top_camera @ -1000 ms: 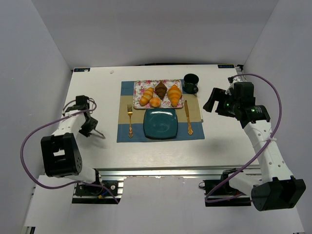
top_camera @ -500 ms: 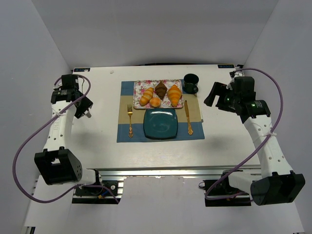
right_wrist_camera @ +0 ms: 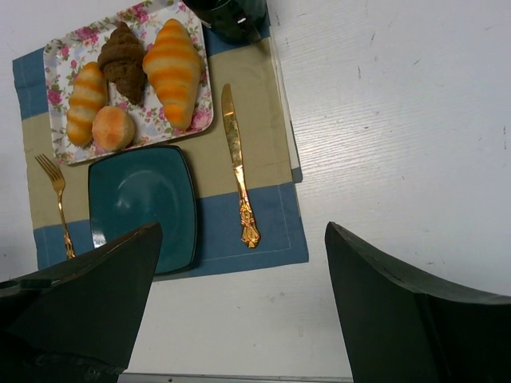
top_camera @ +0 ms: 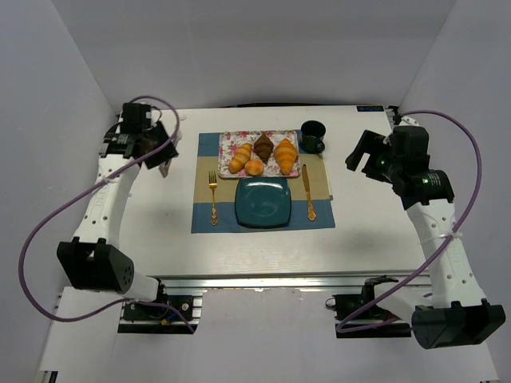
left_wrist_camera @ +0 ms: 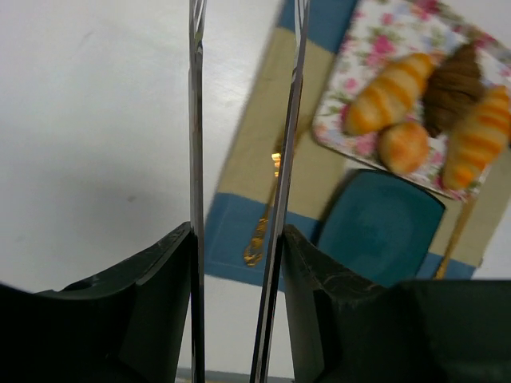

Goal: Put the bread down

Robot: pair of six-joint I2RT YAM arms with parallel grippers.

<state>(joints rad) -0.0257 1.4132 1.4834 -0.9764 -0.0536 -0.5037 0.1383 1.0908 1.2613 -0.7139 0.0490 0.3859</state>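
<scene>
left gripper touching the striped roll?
Apart. Top external shows the left gripper over bare table, left of the placemat; the striped roll lies on the floral tray, a plain gap between them.

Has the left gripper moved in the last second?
Yes. The left gripper has swung farther out and rightward, toward the far-left corner of the blue-and-tan striped placemat.

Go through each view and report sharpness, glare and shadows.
Top external: evenly lit and sharp, with no harsh glare on the white table. Left wrist: the striped roll and the floral tray look soft and smeared, and the thin fingers catch bright edge glints. Right wrist: crisp, and the gold knife glints, while that arm's own fingers are dark and blurred at the bottom.
</scene>
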